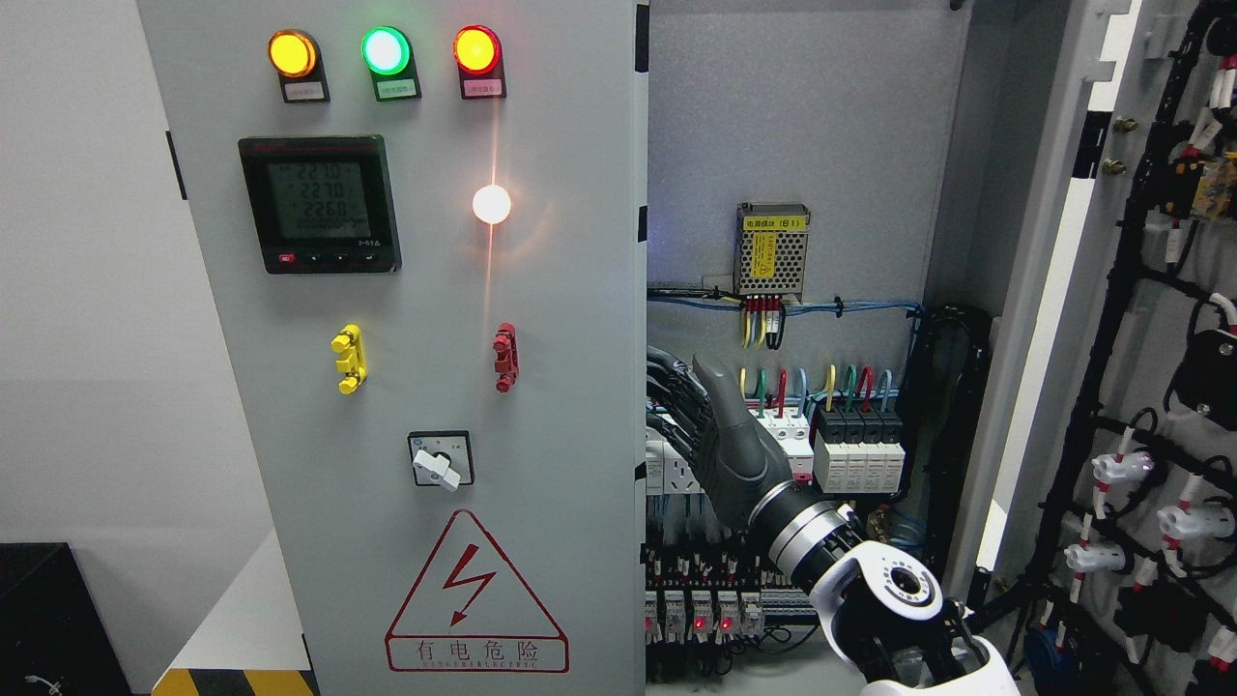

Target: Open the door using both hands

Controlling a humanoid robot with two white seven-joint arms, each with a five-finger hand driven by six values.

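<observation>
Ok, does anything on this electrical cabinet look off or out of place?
Nothing looks damaged. The rotary switch on the left door is turned off-vertical, pointing lower right. The right hand has its fingers hooked behind that door's edge; wiring inside looks tidy.

Right hand reaches up from lower right, fingers hooked on the inner edge of the left door — grey, carrying three lit lamps and a meter. Right door stands swung open, cabinet wiring exposed.
</observation>
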